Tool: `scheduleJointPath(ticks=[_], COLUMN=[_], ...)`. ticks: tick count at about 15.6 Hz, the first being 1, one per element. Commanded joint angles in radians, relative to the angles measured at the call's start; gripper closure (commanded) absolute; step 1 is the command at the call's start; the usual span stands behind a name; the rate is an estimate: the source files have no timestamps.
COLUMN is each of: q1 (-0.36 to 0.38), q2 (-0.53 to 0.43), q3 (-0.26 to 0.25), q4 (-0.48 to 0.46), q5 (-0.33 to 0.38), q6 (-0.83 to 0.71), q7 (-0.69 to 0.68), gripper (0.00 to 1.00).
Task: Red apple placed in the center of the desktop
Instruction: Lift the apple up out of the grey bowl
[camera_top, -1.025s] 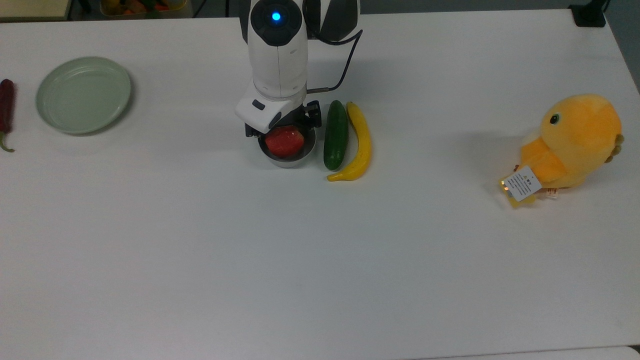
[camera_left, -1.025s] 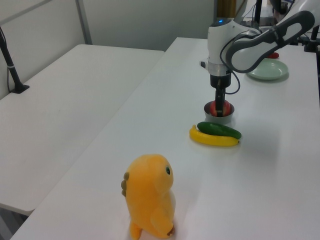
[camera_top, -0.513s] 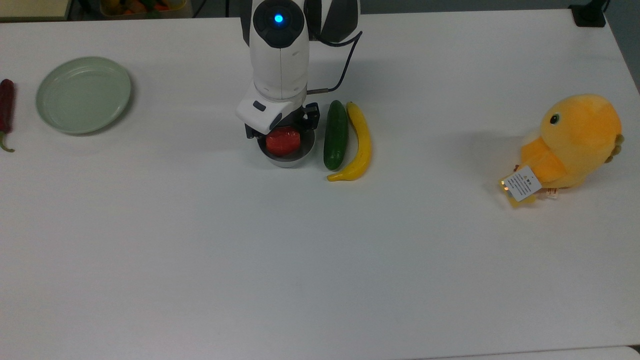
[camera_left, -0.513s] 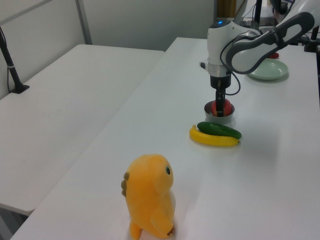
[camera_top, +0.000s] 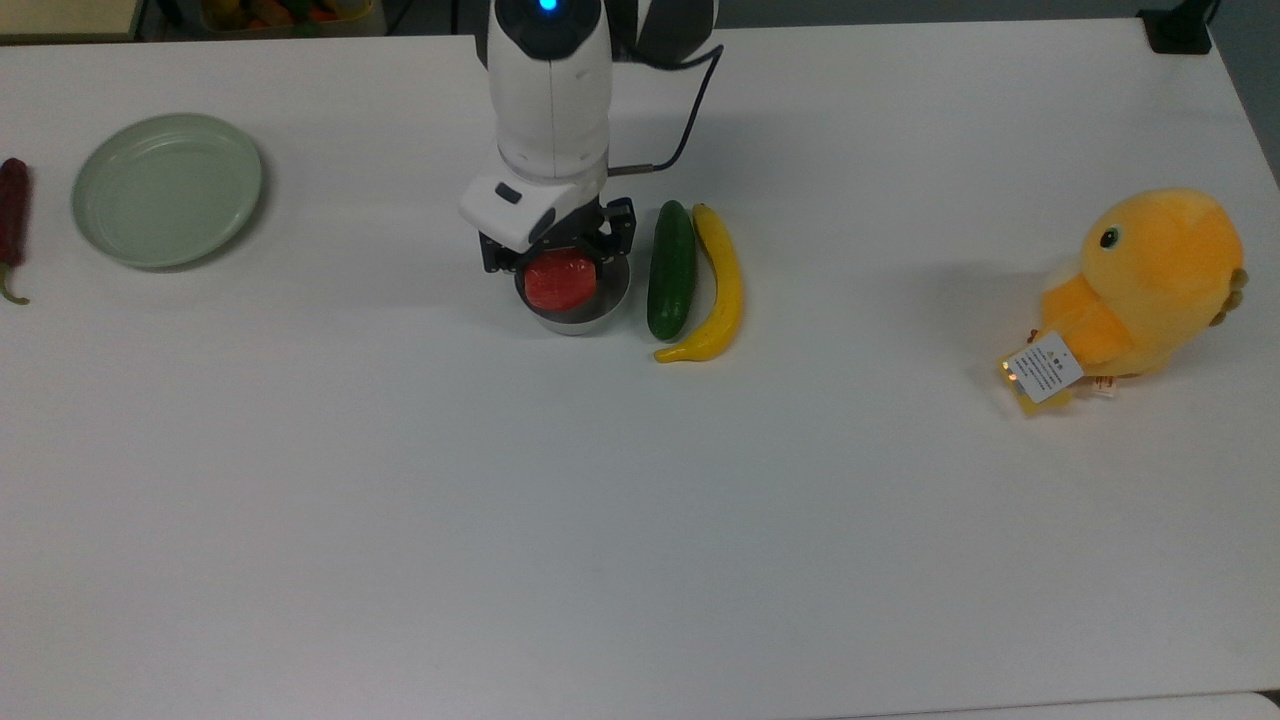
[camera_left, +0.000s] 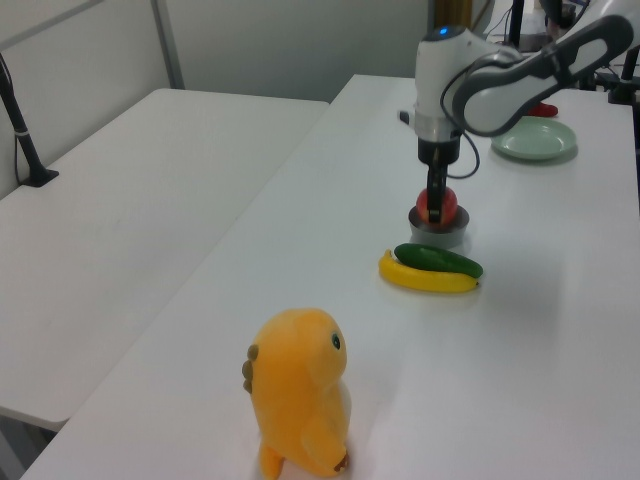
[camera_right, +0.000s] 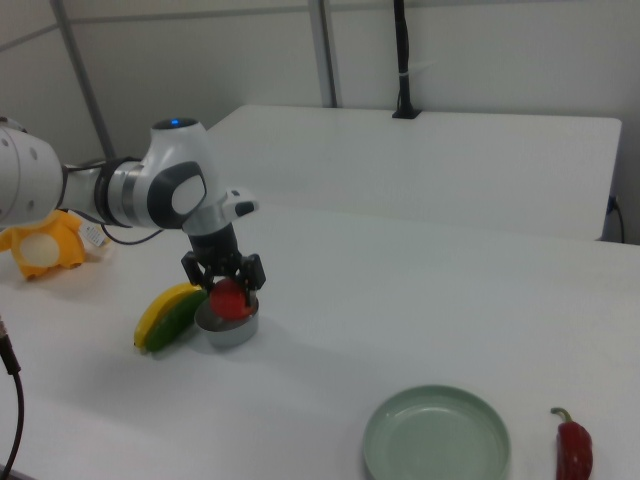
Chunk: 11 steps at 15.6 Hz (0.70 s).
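Observation:
The red apple (camera_top: 562, 287) is still partly inside a small metal bowl (camera_top: 592, 316), not yet clear of its rim. My gripper (camera_top: 560, 268) comes straight down on it and is shut on it, one finger on either side. In the left view the apple (camera_left: 438, 207) sits in the bowl (camera_left: 438, 238) with the gripper (camera_left: 436, 198) over it. From the right view, apple (camera_right: 230, 298), gripper (camera_right: 229, 288) and bowl (camera_right: 226, 329) line up the same way. The white desktop (camera_top: 640, 520) stretches wide and bare towards the top view's bottom.
A green cucumber (camera_top: 671, 270) and a yellow banana (camera_top: 718, 290) lie side by side just to the top view's right of the bowl. A pale green plate (camera_top: 167, 190) and a dark red chili pepper (camera_top: 12, 225) are far left, a yellow plush toy (camera_top: 1150, 285) far right.
The fingers shut on the apple in the bowl, then the gripper rose a little, starting to lift the apple out of the bowl. Nothing else moved.

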Motion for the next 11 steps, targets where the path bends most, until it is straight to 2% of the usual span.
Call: scheduleJointPath(ticks=[1, 7, 11], q1=[-0.028, -0.075, -0.103], q2=[-0.089, -0.104, -0.093], q3=[-0.002, -0.040, -0.045], q4=[-0.022, -0.023, -0.032], q5=[0.006, 0.006, 0.004], q6=[0.010, 0.002, 0.003], q7=[-0.003, -0.008, -0.010], gripper=[0.31, 0.30, 0.30])
